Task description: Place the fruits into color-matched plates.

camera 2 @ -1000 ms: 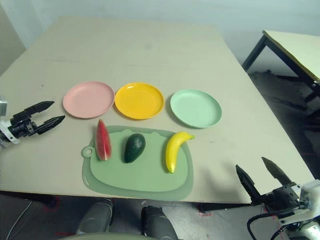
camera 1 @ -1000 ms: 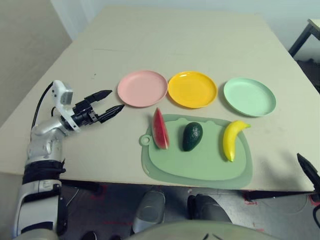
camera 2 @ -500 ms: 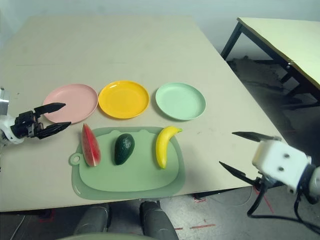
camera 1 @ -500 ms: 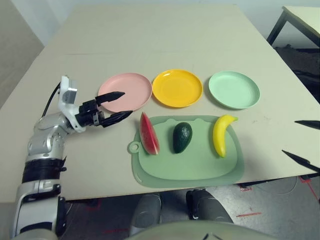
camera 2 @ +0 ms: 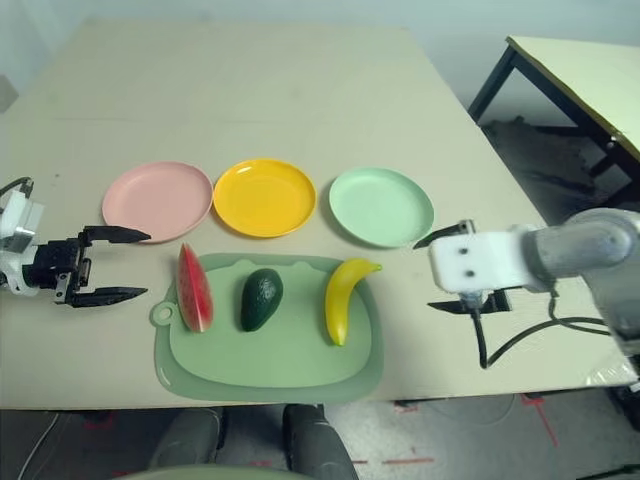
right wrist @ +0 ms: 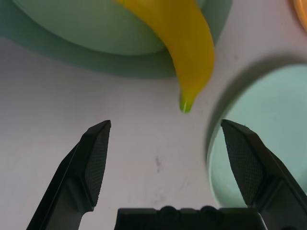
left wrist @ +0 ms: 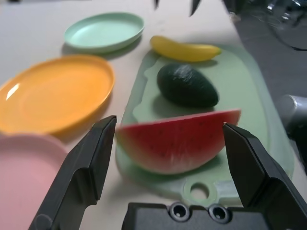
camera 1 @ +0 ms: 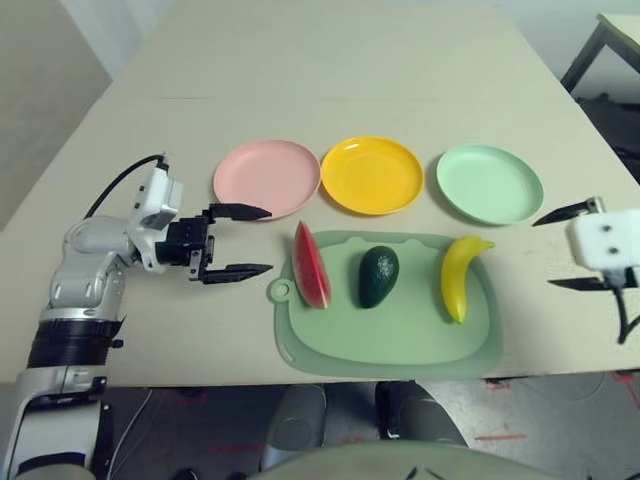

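Three fruits on the sage mat [camera 1: 390, 340]: watermelon wedge [camera 1: 311, 266], avocado [camera 1: 379, 277], banana [camera 1: 459, 275]. Behind it on the desk [camera 1: 330, 70], pink plate [camera 1: 266, 177], yellow plate [camera 1: 372, 175] and mint plate [camera 1: 489, 184], bare, presumably awaiting matches. Left pincer [camera 1: 238, 240] spread wide, level, beside the wedge, empty. Right pincer [camera 2: 436, 272] gaping near the banana, empty. Left wrist view frames the wedge between the fingers; right wrist view catches the banana's green tip, perhaps just off the mat.

Even soft light, faint shadows (wrist views blurred close up).
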Motion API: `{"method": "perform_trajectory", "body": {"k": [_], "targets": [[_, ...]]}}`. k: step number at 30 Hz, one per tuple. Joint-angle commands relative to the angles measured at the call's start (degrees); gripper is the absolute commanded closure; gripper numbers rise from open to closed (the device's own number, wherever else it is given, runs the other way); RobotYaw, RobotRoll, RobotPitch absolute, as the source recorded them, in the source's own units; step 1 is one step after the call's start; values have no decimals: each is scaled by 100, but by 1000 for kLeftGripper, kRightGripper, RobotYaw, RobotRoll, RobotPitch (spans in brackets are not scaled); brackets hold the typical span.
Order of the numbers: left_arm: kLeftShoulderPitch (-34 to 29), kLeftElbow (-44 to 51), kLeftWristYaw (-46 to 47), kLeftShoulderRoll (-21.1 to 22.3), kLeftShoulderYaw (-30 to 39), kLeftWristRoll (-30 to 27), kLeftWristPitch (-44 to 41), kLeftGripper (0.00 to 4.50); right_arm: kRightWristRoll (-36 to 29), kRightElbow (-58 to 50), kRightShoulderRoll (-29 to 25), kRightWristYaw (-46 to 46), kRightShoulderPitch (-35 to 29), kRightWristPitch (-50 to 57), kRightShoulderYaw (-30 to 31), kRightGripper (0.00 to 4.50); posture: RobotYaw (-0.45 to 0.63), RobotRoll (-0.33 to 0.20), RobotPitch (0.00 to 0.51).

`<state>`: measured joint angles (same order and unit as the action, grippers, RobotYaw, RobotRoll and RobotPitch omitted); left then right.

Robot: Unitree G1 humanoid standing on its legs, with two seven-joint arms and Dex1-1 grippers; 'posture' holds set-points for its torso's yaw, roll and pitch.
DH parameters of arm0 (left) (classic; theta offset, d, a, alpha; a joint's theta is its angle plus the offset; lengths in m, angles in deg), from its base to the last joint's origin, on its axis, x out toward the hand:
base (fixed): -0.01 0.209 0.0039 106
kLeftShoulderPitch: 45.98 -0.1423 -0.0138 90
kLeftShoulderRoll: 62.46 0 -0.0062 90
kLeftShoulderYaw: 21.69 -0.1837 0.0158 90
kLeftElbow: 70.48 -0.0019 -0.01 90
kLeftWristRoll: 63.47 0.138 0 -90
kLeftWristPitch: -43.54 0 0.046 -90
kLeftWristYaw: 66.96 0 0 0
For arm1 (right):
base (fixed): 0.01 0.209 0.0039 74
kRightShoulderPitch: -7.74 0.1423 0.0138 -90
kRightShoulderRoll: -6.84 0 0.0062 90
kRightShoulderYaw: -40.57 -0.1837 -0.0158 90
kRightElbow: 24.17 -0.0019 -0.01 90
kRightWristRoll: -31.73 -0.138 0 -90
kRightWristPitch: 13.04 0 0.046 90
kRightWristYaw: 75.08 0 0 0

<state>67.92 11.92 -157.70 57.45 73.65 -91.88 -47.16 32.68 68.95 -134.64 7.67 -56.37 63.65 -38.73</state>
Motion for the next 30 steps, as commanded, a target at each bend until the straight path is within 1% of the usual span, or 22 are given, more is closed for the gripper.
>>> {"method": "perform_trajectory", "body": {"k": [1,4,7,17,19,20,24,30], "targets": [[199,255,-102,69,-158,-67,-177,0,290,276,261,221,330,-250,393,19,229,0,139],[396,286,-96,48,-233,-27,-205,0,535,526,611,242,643,-448,675,19,228,0,134],[494,267,-54,9,-265,-40,-206,0,737,744,790,232,806,-582,831,19,222,0,130],[391,340,-9,-9,-352,10,-214,0,1212,1308,1412,77,1322,-1018,1176,19,220,0,125],[382,358,15,-23,-373,19,-207,0,1252,1362,1481,72,1366,-1046,1214,19,220,0,125],[384,361,26,-31,-389,28,-206,0,1281,1404,1530,57,1403,-1068,1237,19,225,0,114],[379,375,65,-35,-433,40,-205,0,1289,1371,1680,55,1460,-1005,1261,19,227,0,117],[391,330,93,-22,-472,106,-144,0,1084,807,1715,269,1199,-777,1297,19,231,0,118]]}}
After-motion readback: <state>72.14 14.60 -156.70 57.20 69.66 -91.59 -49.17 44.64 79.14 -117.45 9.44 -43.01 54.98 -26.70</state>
